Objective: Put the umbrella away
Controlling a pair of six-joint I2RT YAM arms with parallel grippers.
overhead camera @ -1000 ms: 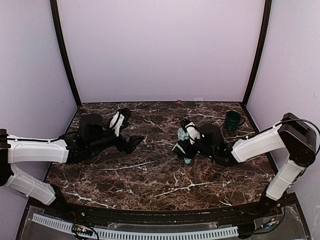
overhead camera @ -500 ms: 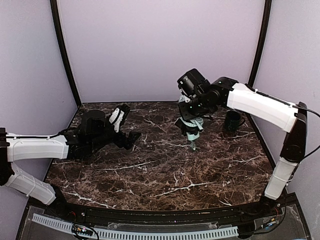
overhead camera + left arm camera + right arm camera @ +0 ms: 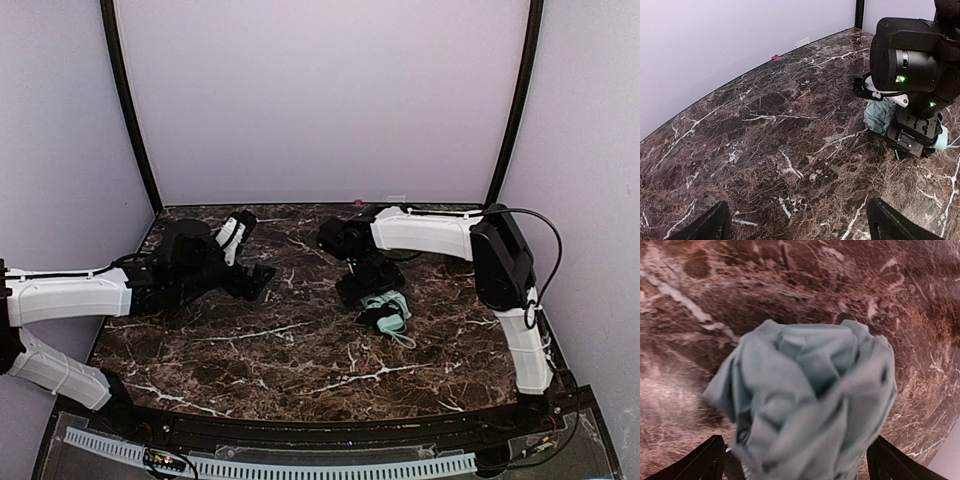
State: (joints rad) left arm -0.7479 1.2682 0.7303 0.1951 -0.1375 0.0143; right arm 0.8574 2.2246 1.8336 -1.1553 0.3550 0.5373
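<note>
Since right jaws stood spread, umbrella [image 3: 805, 405] lay loose between them on bench [image 3: 300, 350]; left jaws spread, empty.

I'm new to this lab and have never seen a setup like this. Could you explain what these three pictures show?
These are two white-and-black robot arms bolted at the near edge of a dark brown marble table. The wide picture comes from a fixed camera above and behind them. The other two come from a camera on each wrist, with that arm's own fingers at the bottom corners. A crumpled pale mint-green folding umbrella lies on the table, right of centre. The right hand hangs just over it, fingers spread wide, not closed on it. The left hand is open too and holds nothing.
</note>
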